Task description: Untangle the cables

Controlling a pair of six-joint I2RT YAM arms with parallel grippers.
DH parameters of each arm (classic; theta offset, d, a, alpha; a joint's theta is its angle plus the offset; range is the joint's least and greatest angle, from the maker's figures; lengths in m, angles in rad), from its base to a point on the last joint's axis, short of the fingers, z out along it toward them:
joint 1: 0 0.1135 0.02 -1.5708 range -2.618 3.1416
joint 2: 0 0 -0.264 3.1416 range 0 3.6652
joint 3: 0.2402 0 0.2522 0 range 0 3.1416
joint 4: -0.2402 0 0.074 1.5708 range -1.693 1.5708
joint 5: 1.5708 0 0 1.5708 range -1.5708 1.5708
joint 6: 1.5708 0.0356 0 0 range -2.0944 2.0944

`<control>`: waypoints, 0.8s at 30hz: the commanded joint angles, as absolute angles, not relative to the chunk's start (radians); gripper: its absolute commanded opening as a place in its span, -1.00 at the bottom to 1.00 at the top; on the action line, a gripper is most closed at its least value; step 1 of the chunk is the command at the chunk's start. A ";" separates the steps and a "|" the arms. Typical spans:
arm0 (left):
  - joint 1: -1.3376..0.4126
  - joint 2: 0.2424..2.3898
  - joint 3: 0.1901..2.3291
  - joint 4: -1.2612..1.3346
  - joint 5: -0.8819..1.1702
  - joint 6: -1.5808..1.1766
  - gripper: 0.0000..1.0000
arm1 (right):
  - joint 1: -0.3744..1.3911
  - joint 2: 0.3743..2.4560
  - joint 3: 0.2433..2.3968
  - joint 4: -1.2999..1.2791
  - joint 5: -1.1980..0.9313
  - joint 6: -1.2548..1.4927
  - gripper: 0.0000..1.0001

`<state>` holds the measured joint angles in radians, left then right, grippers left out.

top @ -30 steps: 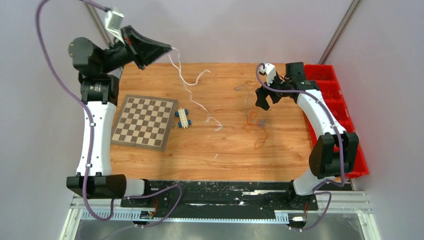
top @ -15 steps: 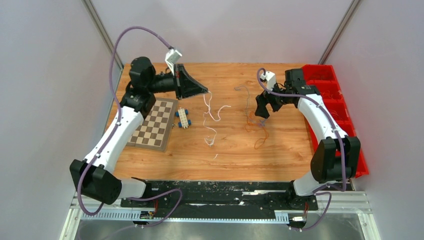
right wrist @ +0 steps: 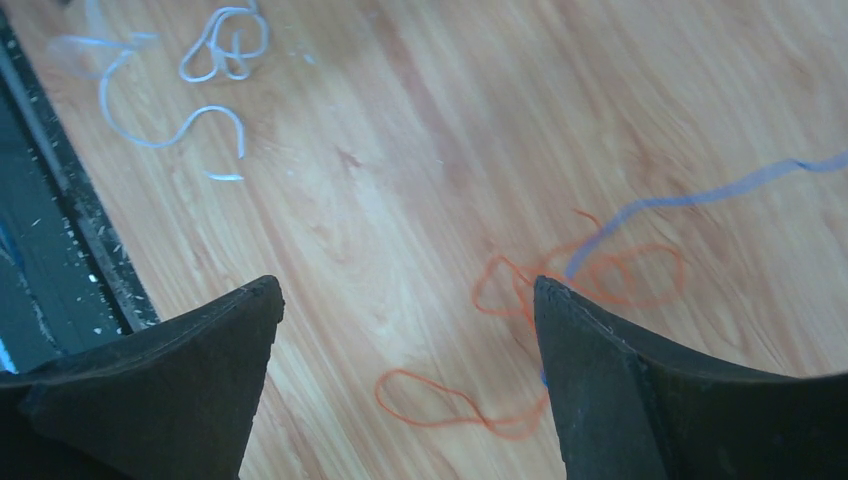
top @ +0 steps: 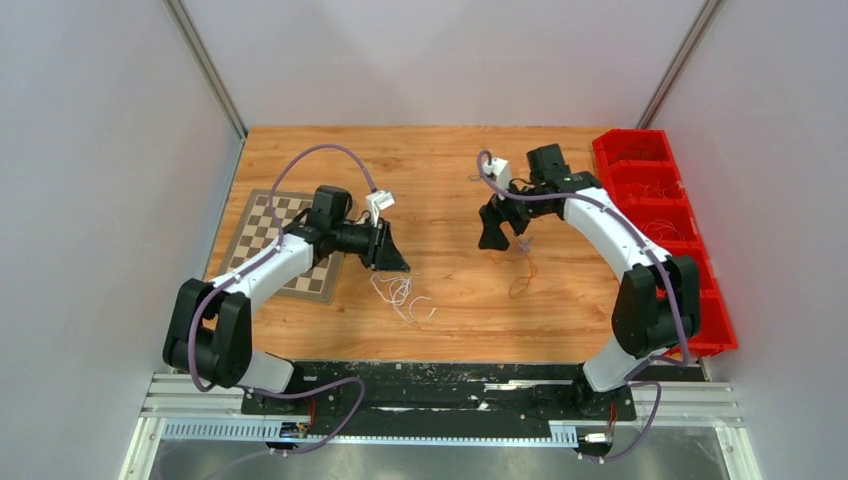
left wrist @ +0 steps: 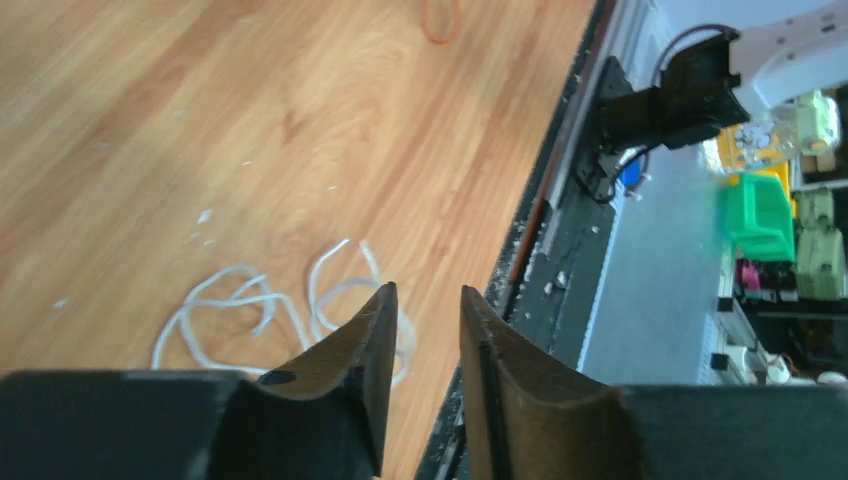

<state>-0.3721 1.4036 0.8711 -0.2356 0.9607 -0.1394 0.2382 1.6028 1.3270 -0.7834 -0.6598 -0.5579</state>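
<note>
One thin white wire (top: 401,293) lands freed on wooden tabletop (top: 460,322) | left hand (left wrist: 427,295) just parted, right hand (right wrist: 405,290) wide, both empty

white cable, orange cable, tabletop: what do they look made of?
White cable: probably plastic-jacketed wire, matte; lies in limp loops.
Orange cable: similar, finer; thin curls.
Tabletop: wood or wood-look laminate; grain lines, slight sheen.

Table (top: 470,310) wood-grain, smooth, faint sheen; bins (top: 630,150) glossy red plastic; right claw (right wrist: 405,285) matt black.
</note>
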 commanded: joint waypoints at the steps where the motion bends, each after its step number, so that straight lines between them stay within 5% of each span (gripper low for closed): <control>1: -0.249 1.414 0.946 -0.284 1.013 -0.125 0.10 | 0.361 1.633 1.314 -0.735 -0.687 -0.549 0.87; 5: -0.159 1.364 1.022 -0.436 1.036 -0.021 0.63 | 0.477 1.653 1.272 -0.664 -0.678 -0.527 0.89; 7: -0.104 1.333 1.029 -0.488 1.013 -0.003 0.74 | 0.535 1.668 1.254 -0.619 -0.658 -0.505 0.93; 15: 0.189 1.282 1.005 -0.380 0.994 -0.211 0.80 | 0.764 1.810 1.320 -0.491 -0.458 -0.361 1.00; 24: 0.234 1.205 0.991 -0.340 0.966 -0.248 0.82 | 0.861 1.972 1.420 -0.440 -0.396 -0.168 1.00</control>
